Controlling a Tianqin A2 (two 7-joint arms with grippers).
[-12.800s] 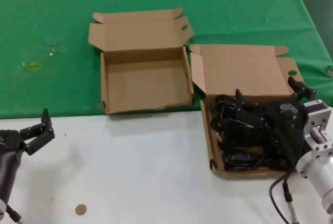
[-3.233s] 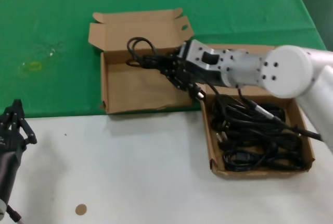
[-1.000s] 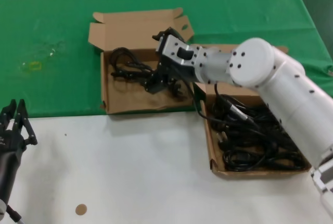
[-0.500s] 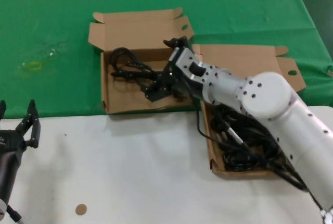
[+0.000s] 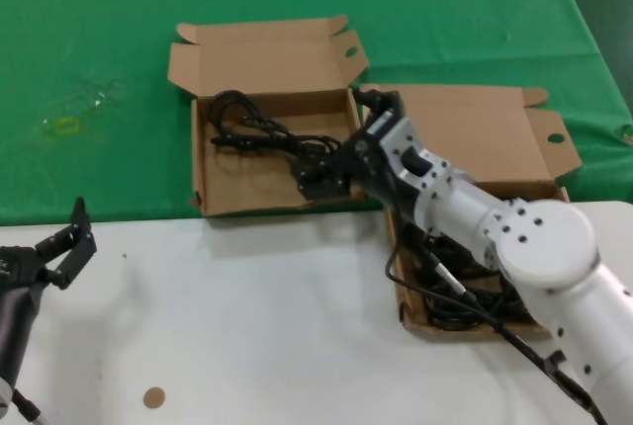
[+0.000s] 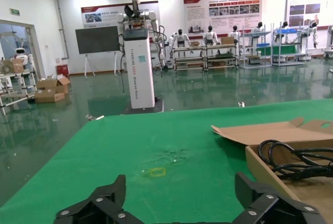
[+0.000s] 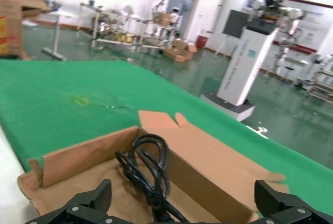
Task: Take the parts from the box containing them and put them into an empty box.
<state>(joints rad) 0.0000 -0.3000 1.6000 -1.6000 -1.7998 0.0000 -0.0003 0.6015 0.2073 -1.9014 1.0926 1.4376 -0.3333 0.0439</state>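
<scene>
While the right gripper (image 5: 348, 143) hangs with its jaws spread wide and holding nothing over the right end of the left box (image 5: 203, 173), one cord bundle (image 5: 259, 136) lies inside that box, its loops toward the far left corner. To the right, the other box (image 5: 401, 287) holds the rest of the cords (image 5: 465, 292) under the white right arm (image 5: 495, 227). At the near left, over the white table (image 5: 247, 326), the left gripper (image 5: 61, 252) waits with its jaws wide apart and empty
</scene>
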